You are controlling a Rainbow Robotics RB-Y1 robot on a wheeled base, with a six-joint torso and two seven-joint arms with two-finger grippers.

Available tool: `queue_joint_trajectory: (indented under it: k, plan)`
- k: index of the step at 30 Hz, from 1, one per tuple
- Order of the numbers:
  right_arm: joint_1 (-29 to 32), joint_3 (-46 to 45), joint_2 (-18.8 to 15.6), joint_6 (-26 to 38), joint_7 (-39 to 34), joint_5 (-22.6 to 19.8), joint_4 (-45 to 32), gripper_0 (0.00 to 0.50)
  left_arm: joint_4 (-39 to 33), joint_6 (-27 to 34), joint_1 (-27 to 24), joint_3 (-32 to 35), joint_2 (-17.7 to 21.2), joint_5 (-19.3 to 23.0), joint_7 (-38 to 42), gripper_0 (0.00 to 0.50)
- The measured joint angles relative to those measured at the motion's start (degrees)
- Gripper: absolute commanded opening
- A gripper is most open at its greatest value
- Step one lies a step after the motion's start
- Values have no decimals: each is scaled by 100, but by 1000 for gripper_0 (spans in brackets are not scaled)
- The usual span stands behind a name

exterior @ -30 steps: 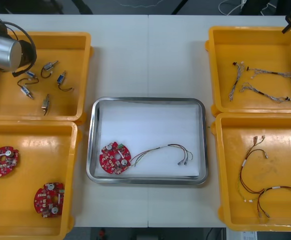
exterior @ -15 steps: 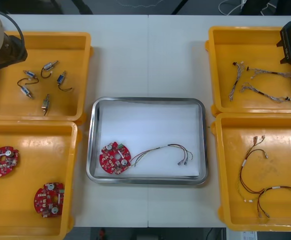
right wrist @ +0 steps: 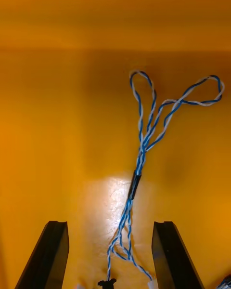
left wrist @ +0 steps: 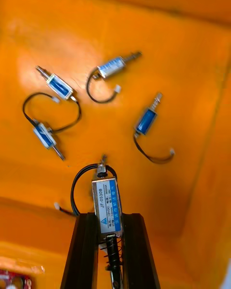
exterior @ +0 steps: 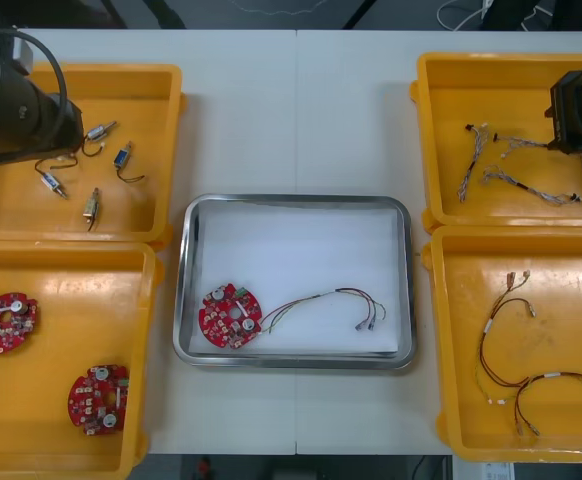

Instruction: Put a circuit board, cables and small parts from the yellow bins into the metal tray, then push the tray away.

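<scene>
My left gripper is shut on a small metal part with a blue label and a black wire, over the far left yellow bin. Several more small metal parts lie loose on the bin floor beyond the fingers. My right gripper stands open low over the far right bin, with a twisted blue and white cable running between its fingers. The metal tray in the middle holds a round red circuit board and a thin cable.
The near left bin holds two more circuit boards. The near right bin holds dark red cables. More blue and white cables lie in the far right bin. Bare table lies beyond the tray.
My left arm has moved back over the small parts in the far left bin. My right arm has come in from the right edge over the far right bin's cables.
</scene>
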Motion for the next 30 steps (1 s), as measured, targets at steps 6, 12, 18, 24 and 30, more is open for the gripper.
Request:
queue_joint_trajectory:
  k: [6, 12, 18, 24, 30]
  plan:
    - [1, 0, 102, -59, -225, 0, 50, 500, -788, 532, 13, -241, -43, 218, 0, 0]
    - [54, 0, 230, -261, -410, -29, 56, 500, -1181, 656, 13, -720, -248, 332, 0, 1]
    - [154, 0, 253, -352, -413, -51, 56, 500, -1252, 660, 4, -1301, -456, 449, 1, 0]
    - [246, 0, 253, -443, -419, -52, 55, 500, -1247, 619, -55, -1890, -651, 474, 3, 1]
    - [305, 0, 253, -622, -421, -52, 49, 500, -1014, 135, -87, -2368, -786, 464, 6, 0]
